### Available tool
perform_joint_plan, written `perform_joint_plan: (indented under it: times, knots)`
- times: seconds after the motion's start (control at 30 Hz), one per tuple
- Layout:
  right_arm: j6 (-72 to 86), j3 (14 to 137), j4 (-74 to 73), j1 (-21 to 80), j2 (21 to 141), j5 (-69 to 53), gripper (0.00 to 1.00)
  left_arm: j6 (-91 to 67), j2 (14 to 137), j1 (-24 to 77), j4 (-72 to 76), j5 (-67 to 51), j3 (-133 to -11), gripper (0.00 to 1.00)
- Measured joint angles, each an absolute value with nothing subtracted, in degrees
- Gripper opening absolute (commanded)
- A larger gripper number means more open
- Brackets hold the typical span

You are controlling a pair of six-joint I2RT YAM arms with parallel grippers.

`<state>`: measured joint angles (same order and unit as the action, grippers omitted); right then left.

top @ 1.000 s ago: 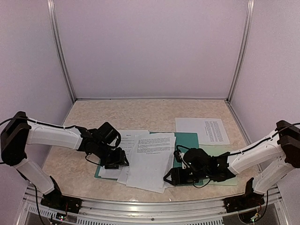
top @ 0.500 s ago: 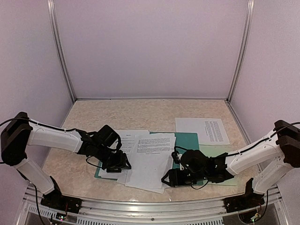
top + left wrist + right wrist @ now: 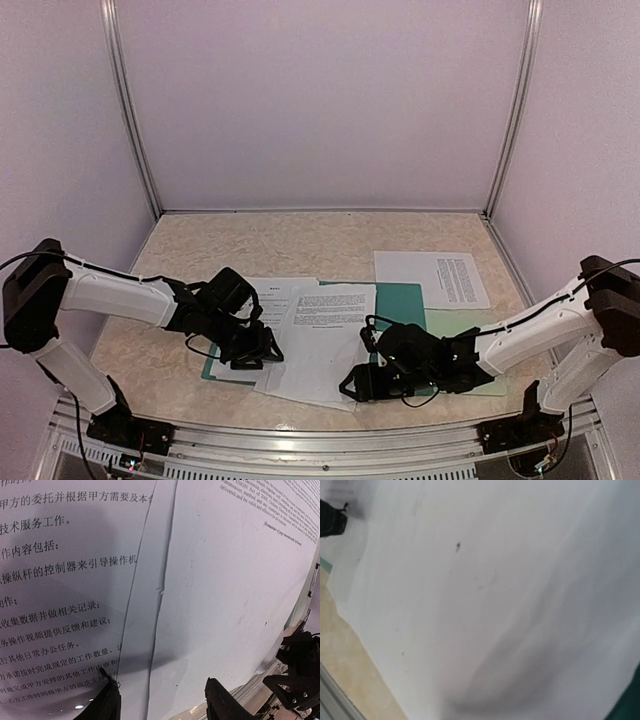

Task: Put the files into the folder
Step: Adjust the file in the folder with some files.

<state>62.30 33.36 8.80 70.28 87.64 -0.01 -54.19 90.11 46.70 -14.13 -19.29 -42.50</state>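
Observation:
Several white printed files (image 3: 320,338) lie in a loose, skewed stack on the dark teal folder (image 3: 403,298), which shows at the stack's right and lower left. My left gripper (image 3: 264,352) rests low at the stack's left edge. In the left wrist view its fingers (image 3: 107,702) stand apart over the overlapping sheets (image 3: 215,580), so the left gripper (image 3: 160,686) is open. My right gripper (image 3: 351,383) is at the stack's near right corner. White paper (image 3: 495,580) fills the right wrist view and hides its jaws. A sliver of folder (image 3: 631,700) shows there.
A separate printed sheet (image 3: 432,278) lies at the back right. A pale mint clipboard (image 3: 458,322) sits under the right arm. The metal rail (image 3: 320,440) runs along the near table edge, close to the stack's lower edge. Walls enclose three sides.
Both grippers have crept inward toward each other along the stack's near edge. The top sheets have shifted and turned slightly between them.

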Motion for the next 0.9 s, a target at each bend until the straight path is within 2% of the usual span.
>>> perform_joint_plan:
  times: [0.9]
  knots:
    - [60.8, 41.3, -7.2, 73.0, 89.4, 8.5, 0.61, -54.9, 88.3, 48.1, -15.9, -17.7, -42.4, 0.55]
